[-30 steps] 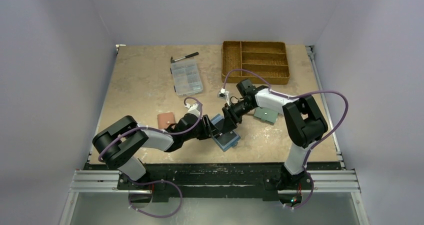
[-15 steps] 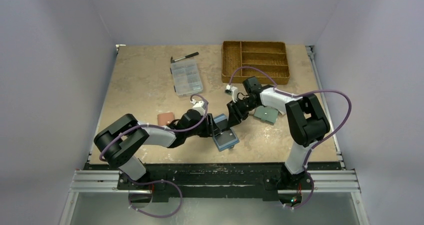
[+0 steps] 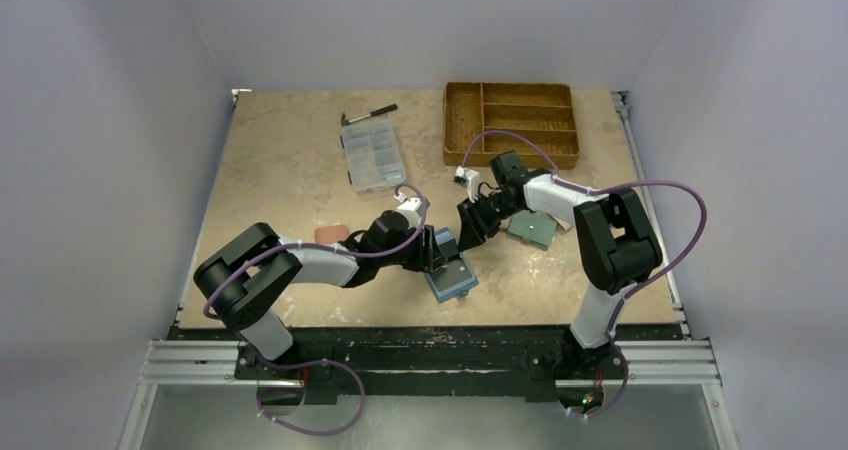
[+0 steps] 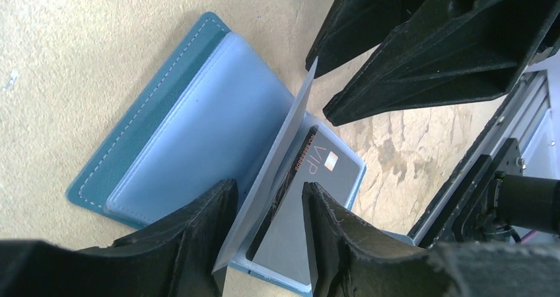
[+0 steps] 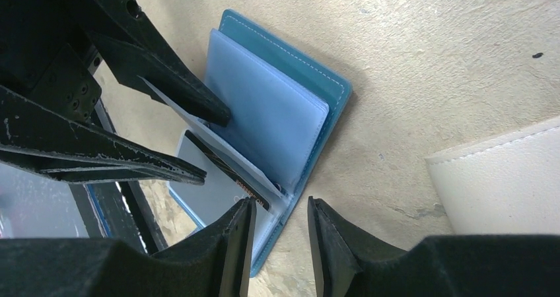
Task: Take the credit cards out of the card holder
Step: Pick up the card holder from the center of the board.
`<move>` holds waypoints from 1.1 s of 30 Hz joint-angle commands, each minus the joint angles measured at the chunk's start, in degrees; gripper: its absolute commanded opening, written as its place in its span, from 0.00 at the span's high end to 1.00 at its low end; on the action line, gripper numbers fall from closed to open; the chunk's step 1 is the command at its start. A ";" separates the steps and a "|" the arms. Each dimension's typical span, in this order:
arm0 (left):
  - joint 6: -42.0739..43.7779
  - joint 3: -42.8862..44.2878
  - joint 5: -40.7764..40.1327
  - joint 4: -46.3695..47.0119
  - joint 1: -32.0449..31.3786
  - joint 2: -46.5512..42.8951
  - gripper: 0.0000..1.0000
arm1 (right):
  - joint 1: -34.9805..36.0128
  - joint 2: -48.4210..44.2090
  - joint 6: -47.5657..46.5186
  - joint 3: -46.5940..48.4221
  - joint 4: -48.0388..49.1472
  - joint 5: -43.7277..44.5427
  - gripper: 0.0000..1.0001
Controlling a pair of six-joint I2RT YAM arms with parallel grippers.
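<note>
The card holder [image 3: 452,273] lies open on the table between both arms, teal outside [image 4: 125,145] and light blue inside [image 5: 271,105]. One light blue inner leaf stands up from it. Under that leaf a black credit card [image 4: 320,168] marked VIP rests in a pocket, its edge also showing in the right wrist view [image 5: 228,173]. My left gripper [image 4: 267,190] is open, its fingers astride the raised leaf and the card's end. My right gripper [image 5: 280,206] is open over the holder's opposite edge, one finger above the pocket and the other above bare table. No other card shows.
A pale green wallet [image 3: 530,230] lies right of the right gripper, and a cream one [image 5: 495,178] is close by. A pinkish wallet [image 3: 328,233] sits behind the left arm. Further back are a clear organiser box [image 3: 372,155], a hammer [image 3: 370,114] and a wicker tray [image 3: 447,120].
The right wrist has drawn back and to the right, and its jaws have narrowed slightly. The left wrist has shifted a little to the right. The card holder has barely moved.
</note>
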 commanded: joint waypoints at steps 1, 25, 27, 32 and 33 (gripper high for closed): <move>4.70 3.83 2.05 -4.09 1.00 0.77 0.54 | 0.74 -0.76 -2.74 1.09 -0.86 -1.39 0.59; 7.89 14.35 10.65 -20.11 6.41 5.09 1.00 | 3.18 -10.10 -6.49 2.05 -2.65 2.14 0.61; 1.14 10.22 11.54 -14.23 6.93 2.46 1.00 | 3.09 -13.82 -8.00 1.55 -2.97 2.07 0.60; -14.77 -4.04 8.75 9.45 6.62 -3.14 1.00 | 3.11 -22.38 -11.73 -1.65 -0.39 -5.32 0.56; -16.94 -6.89 6.72 14.22 6.30 -4.39 1.00 | 3.11 -23.00 -12.04 -2.53 -0.21 -9.43 0.54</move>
